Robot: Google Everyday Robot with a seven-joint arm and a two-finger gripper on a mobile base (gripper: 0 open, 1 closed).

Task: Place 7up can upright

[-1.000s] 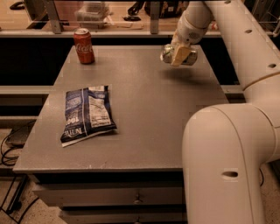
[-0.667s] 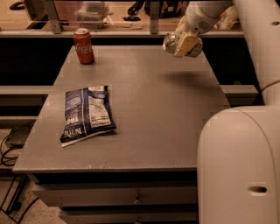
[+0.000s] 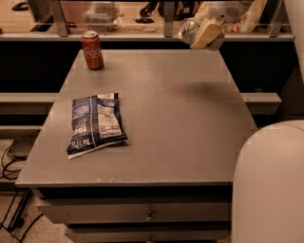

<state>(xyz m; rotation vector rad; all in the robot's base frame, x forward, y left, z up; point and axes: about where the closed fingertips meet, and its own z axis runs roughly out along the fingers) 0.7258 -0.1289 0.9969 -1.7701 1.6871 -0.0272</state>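
Gripper (image 3: 203,36) high over far right corner of grey table (image 3: 190,142), jaws clamped on 7up can (image 3: 188,29). Can held in air, tilted, clear of tabletop. Red Coca-Cola can (image 3: 92,49) upright at far left corner. Blue chip bag (image 3: 95,124) flat near left edge.

**A lab or office work corner**

A grey worktop (image 3: 190,133) over metal drawers (image 3: 142,213), loose cables (image 3: 9,166) on the floor and a glass partition (image 3: 118,14) behind suggest it. The claw (image 3: 202,33) grips a 7up can (image 3: 189,29) above the far right edge.
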